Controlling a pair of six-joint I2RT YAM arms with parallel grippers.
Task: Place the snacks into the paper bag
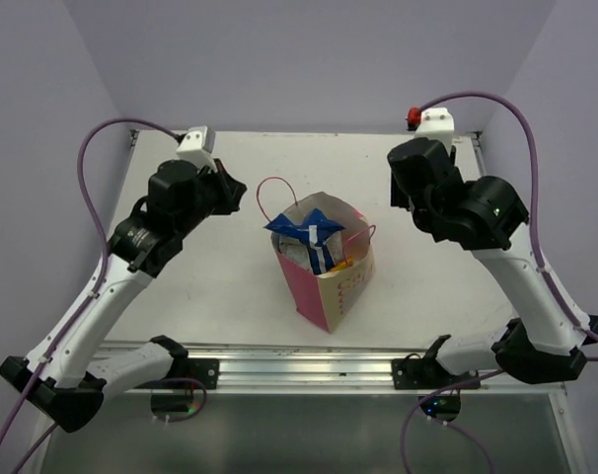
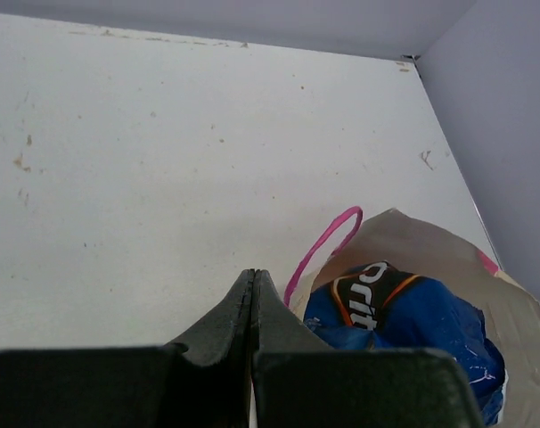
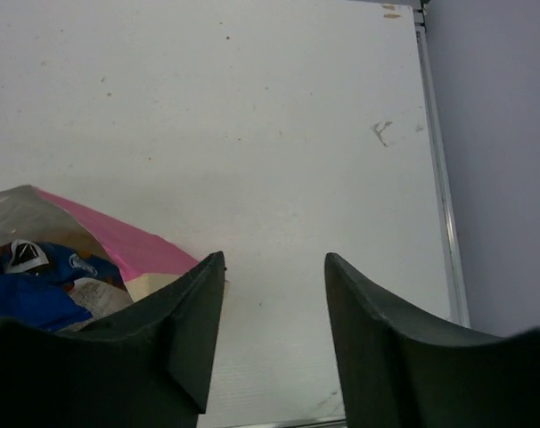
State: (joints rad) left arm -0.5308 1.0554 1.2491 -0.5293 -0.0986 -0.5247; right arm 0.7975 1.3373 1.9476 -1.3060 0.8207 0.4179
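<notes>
With snacks (image 1: 309,232) in the paper bag (image 1: 331,294) midway between the table's (image 1: 210,286) side edges, left tool (image 2: 254,299), closed empty, and right tool (image 3: 274,267), spread empty, should avoid handles (image 1: 267,194).

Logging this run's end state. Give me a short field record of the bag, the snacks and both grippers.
paper bag: upright, mid-table, mouth open
blue-white bag: inside the paper bag, top poking above the rim
other snacks: cannot tell them apart inside the bag; none seen lying on the table
left gripper: shut, empty, left of the bag
right gripper: open, empty, right of the bag
contact: neither gripper touches the bag
</notes>
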